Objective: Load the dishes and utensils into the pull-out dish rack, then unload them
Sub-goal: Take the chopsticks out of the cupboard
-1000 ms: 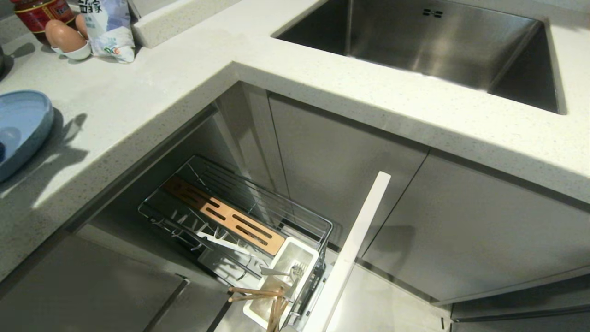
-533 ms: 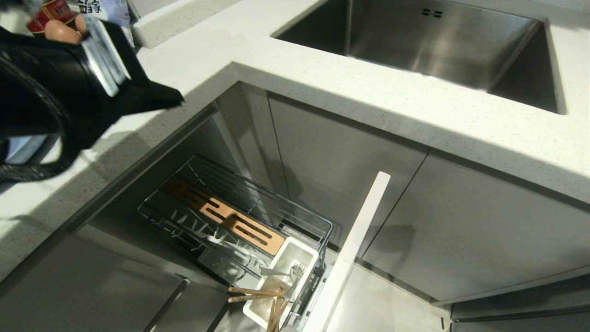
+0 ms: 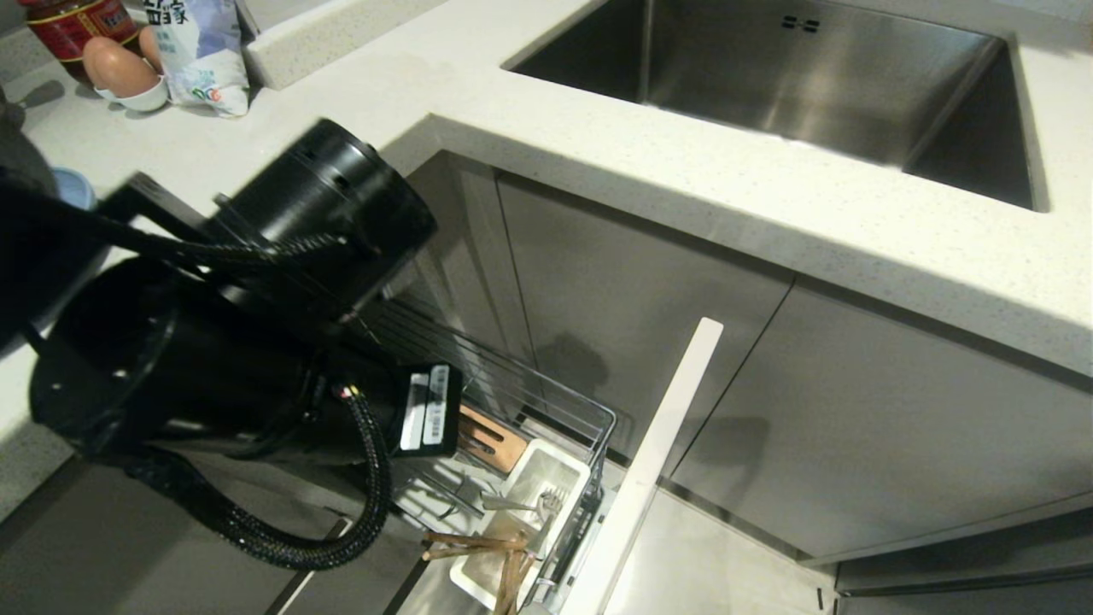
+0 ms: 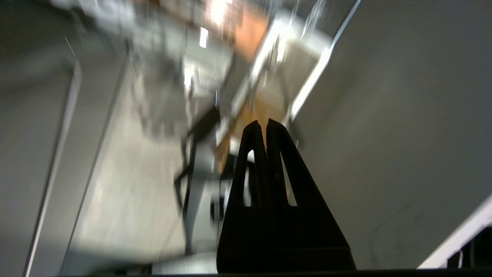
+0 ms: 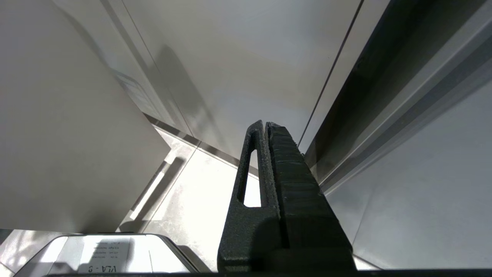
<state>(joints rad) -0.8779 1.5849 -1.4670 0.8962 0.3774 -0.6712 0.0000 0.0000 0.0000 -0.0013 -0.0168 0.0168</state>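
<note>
**Q:** Fingers pressed together, holding nothing?

**A:** Yes. The left gripper (image 4: 263,124) is closed and empty above the rack (image 3: 546,410). At the rack's five o'clock end, the cutlery box (image 3: 546,478) holds chopsticks (image 3: 478,547) and a fork (image 3: 525,501).

**Q:** Which step?

**A:** Probably unloading; the next move calls for spreading the fingers over one utensil. The right gripper (image 5: 264,125) hangs closed.

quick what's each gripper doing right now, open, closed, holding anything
Left gripper: closed, holding nothing, above the pull-out dish rack.
Right gripper: closed, holding nothing, parked by the cabinet fronts.
</note>
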